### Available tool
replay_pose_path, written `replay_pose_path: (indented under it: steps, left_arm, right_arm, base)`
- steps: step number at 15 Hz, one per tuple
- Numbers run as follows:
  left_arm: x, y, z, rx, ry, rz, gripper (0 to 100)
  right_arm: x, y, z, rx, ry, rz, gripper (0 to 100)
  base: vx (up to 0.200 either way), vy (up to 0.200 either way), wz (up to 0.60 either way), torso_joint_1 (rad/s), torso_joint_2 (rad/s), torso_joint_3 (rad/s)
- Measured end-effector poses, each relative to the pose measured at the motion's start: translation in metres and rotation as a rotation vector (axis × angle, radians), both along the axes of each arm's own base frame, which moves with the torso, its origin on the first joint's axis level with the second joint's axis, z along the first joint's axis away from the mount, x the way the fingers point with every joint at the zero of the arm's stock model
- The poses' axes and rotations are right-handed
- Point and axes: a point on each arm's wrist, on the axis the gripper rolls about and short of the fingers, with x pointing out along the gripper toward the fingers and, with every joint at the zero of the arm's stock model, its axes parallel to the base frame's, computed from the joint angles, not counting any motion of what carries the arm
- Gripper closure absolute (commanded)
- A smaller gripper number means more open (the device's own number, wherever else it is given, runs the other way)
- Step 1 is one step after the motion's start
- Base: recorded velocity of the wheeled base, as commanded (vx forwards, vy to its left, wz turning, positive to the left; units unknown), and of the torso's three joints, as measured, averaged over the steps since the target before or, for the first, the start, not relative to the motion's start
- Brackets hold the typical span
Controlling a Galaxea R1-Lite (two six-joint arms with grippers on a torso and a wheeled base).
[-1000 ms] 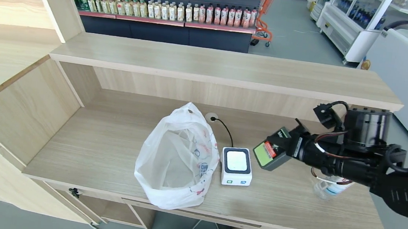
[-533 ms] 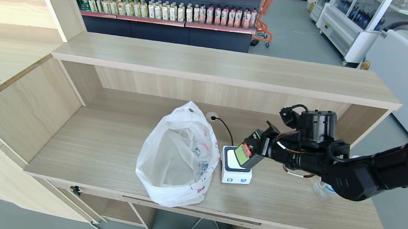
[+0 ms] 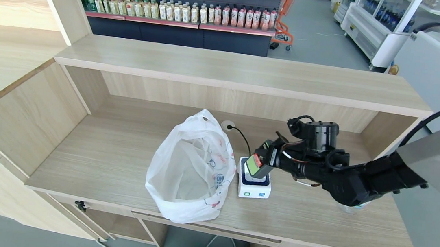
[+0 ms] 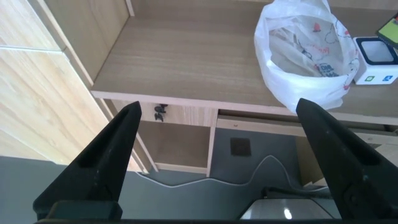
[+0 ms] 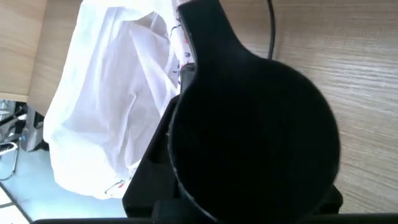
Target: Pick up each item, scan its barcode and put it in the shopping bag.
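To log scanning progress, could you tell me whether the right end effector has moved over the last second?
Yes. The right end effector, gripping the green box, has travelled leftward from beside the scanner to over it.

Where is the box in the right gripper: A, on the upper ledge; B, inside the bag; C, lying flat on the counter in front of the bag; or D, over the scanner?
D: the box, held by the right gripper, sits over the top of the scanner, with the bag beside it.
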Motion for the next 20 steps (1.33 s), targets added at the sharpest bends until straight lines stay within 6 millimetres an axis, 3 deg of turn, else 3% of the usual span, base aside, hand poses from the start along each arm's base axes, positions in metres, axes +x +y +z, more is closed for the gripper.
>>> replay_pose_path:
  steps: [8,20]
  left_arm:
    - [0.000,0.000,0.000,0.001,0.000,0.000,0]
    - [0.000,0.000,0.000,0.000,0.000,0.000,0]
  right_arm:
    - [0.014,0.020,-0.026,-0.025,0.018,0.034,100]
    - [0.023,0.026,-0.032,-0.033,0.003,0.036,100]
  base:
    - [0.000,0.000,0.00,0.000,0.00,0.000]
    - [0.000,0.000,0.00,0.000,0.00,0.000]
